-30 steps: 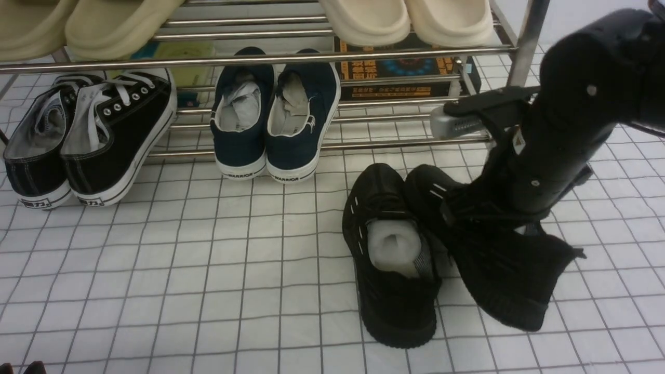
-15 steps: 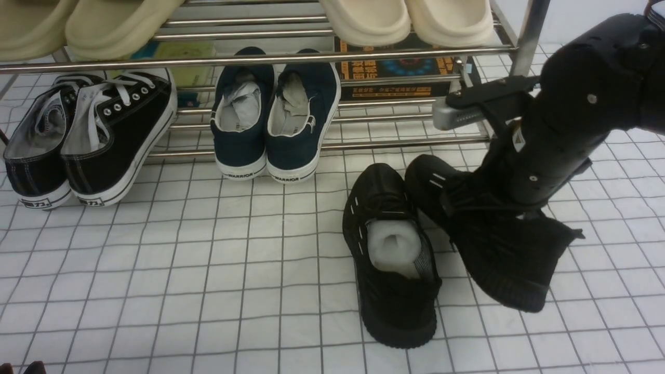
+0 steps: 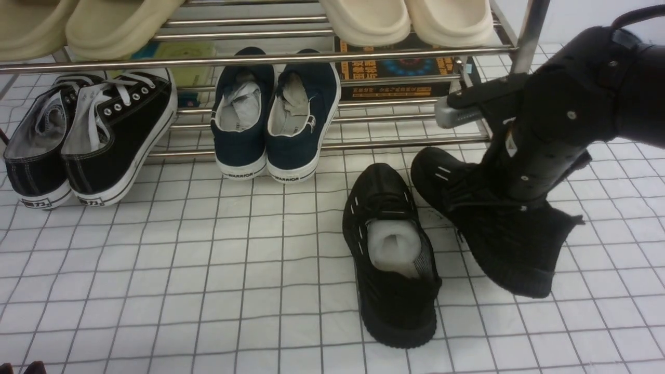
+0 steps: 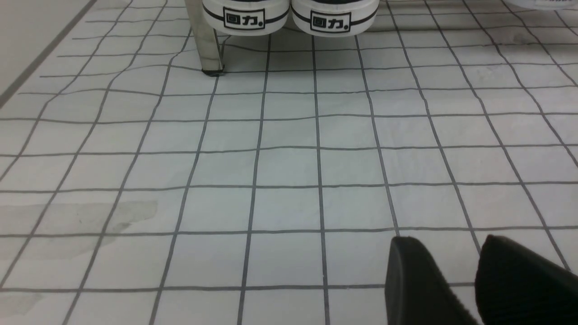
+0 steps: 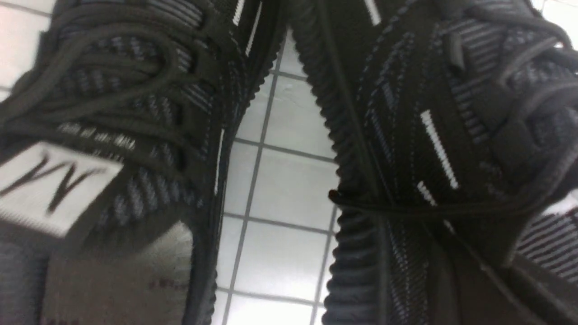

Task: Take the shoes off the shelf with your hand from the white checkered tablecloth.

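Observation:
The all-black knit shoes are off the chrome shelf (image 3: 322,146), in front of it on the white checkered tablecloth (image 3: 208,259). One shoe (image 3: 387,259) lies flat with white stuffing showing. My right gripper (image 3: 499,200) is shut on the side of the other shoe (image 3: 499,244) and holds it tilted, toe towards the shelf; its fingers are hidden by the arm and the shoe. The right wrist view shows both shoes, the lying one (image 5: 117,113) and the held one (image 5: 406,113), with cloth between them. My left gripper (image 4: 445,239) is open and empty, low over the cloth.
On the shelf's lowest tier stand black canvas lace-ups (image 3: 88,135) and a navy WARRIOR pair (image 3: 275,119). Beige slippers (image 3: 405,18) sit on the tier above. A dark printed box (image 3: 395,67) lies behind the bars. A shelf post (image 4: 203,40) stands ahead of my left gripper.
My right gripper has moved the held shoe a little back towards the shelf and away from its mate; a gap has opened between the two shoes. The other shoe has not moved.

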{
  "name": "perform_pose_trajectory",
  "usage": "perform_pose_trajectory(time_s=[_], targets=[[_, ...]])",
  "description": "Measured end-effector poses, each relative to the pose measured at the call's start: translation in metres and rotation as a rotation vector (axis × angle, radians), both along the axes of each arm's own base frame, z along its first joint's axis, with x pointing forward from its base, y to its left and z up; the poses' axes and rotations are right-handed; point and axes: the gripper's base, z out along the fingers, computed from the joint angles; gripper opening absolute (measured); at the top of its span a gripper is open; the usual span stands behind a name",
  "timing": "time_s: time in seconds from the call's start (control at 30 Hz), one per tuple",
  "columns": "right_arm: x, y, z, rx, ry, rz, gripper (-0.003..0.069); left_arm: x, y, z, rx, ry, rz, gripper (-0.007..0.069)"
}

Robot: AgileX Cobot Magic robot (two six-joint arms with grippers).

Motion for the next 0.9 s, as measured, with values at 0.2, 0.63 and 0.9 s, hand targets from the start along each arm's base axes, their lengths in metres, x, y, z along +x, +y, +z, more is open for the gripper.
perform_pose_trajectory(time_s=[0.2, 0.63, 0.9], targets=[[0.004, 0.008, -0.022, 0.029, 0.076, -0.024, 0.0042, 0.0, 0.0, 0.0, 0.0, 0.001, 0.0, 0.0239], [0.002, 0.016, 0.027, 0.063, 0.094, 0.129, 0.0262, 0.0, 0.0, 0.0, 0.0, 0.001, 0.0, 0.0239], [-0.029, -0.003, 0.123, 0.082, -0.06, 0.254, 0.0062, 0.0, 0.0, 0.0, 0.0, 0.001, 0.0, 0.0239]])
